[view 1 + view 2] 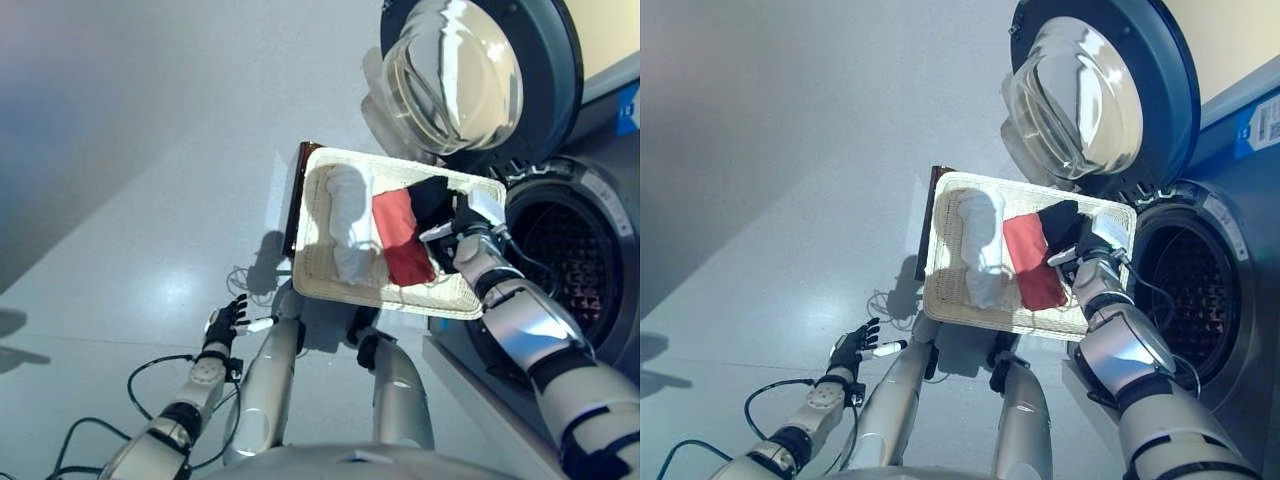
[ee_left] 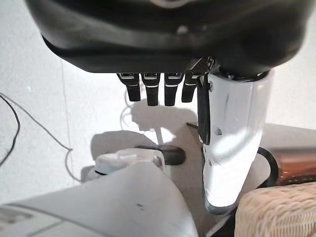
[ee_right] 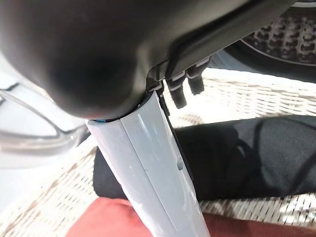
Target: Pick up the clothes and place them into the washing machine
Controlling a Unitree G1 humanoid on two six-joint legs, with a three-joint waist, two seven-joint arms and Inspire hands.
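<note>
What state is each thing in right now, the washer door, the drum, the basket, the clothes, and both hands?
washer door: swung fully open.
drum: open, looks empty as far as visible.
wicker basket: holding three garments.
white garment: lying in the basket.
red garment: lying in the basket.
black garment: in the basket, under the right hand.
right hand: open above the black garment.
left hand: open, empty, beside the left leg.

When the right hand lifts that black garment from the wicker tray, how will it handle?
Probably floppy: the black garment lies folded flat in the wicker tray, so it should droop from the right hand. Likely light. It overlaps the red garment, which might drag along.
</note>
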